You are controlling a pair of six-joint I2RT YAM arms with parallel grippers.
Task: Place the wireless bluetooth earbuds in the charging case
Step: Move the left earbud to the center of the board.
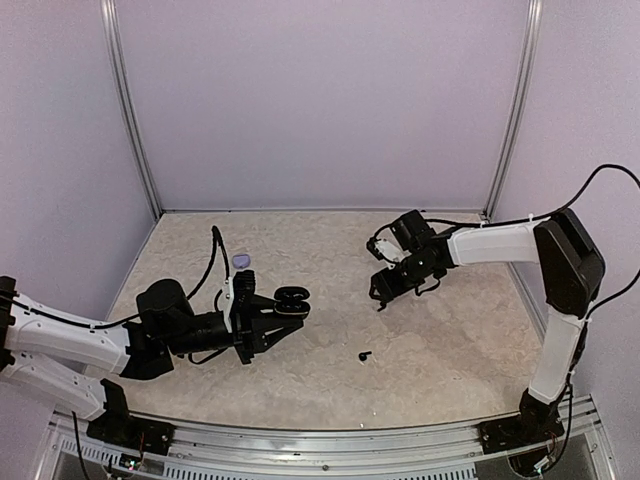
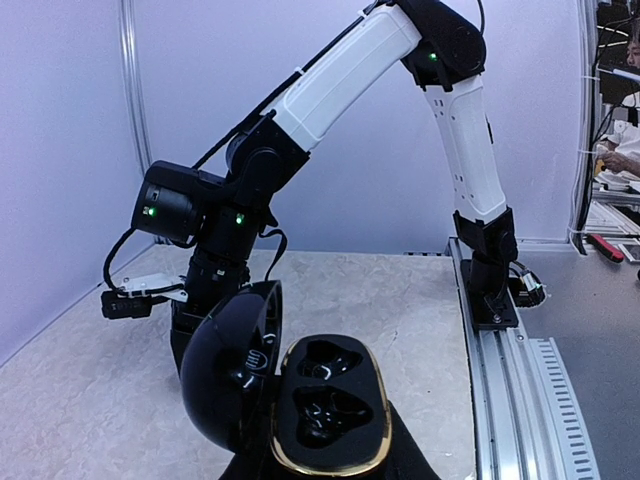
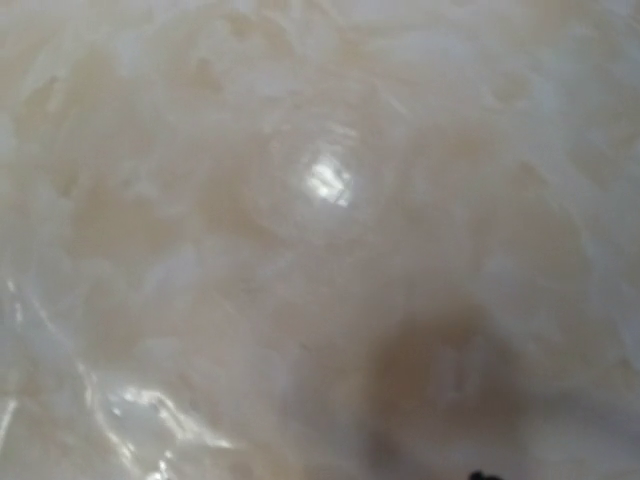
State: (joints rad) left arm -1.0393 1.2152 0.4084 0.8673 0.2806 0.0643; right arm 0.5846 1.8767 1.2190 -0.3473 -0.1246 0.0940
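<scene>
Now, mid-task: my left gripper point(image 1: 277, 313) is clamped on the open black charging case point(image 2: 330, 405), both gold-rimmed wells empty, while one black earbud point(image 1: 364, 355) lies loose on the marbled table point(image 1: 450, 340) between the arms. I judge the bud feather-light, hard and slick, best pinched across its stem. My right gripper point(image 1: 385, 290) hangs low over the table; its opening I cannot tell. A small white emblem point(image 2: 257, 360) on the lid is unreadable.

Overhead view; wrists facing right arm point(image 2: 340, 75), close tabletop point(image 3: 320, 240)
</scene>
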